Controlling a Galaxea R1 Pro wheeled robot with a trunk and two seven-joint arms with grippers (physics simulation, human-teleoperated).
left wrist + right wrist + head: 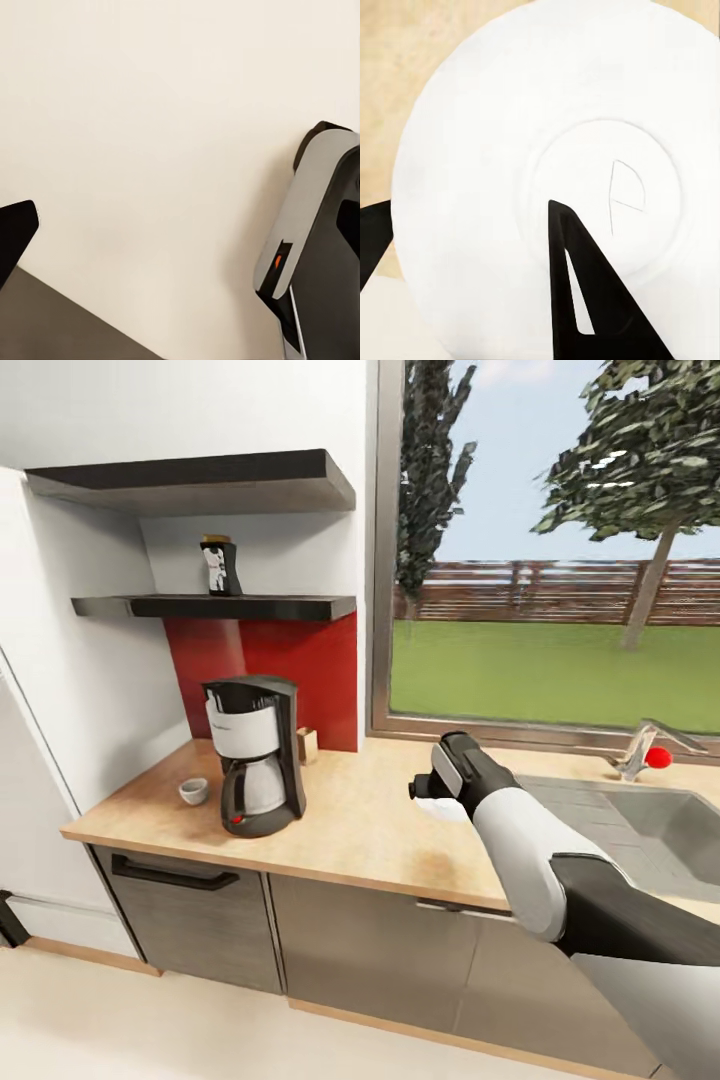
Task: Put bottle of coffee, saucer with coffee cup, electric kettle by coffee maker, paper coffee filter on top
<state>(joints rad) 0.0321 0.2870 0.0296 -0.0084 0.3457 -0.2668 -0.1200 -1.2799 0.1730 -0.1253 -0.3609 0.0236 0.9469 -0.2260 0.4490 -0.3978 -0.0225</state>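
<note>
Our right hand [428, 788] grips the saucer [510, 150] over the counter [370, 830]; next, we judge, set it beside the coffee maker [255, 755].

1. The right gripper [432, 788] hides most of the saucer [447, 809] in the head view; how its jaws stand cannot be told there.
2. In the right wrist view, the saucer [502, 165] is cut off by the picture's edges, and one dark finger [585, 285] covers part of it.
3. The label of the bottle of coffee [219, 567], above the coffee maker [254, 754], is too small to read.
4. Beside the coffee maker, the coffee cup [193, 790] is too small to show a handle.
</note>
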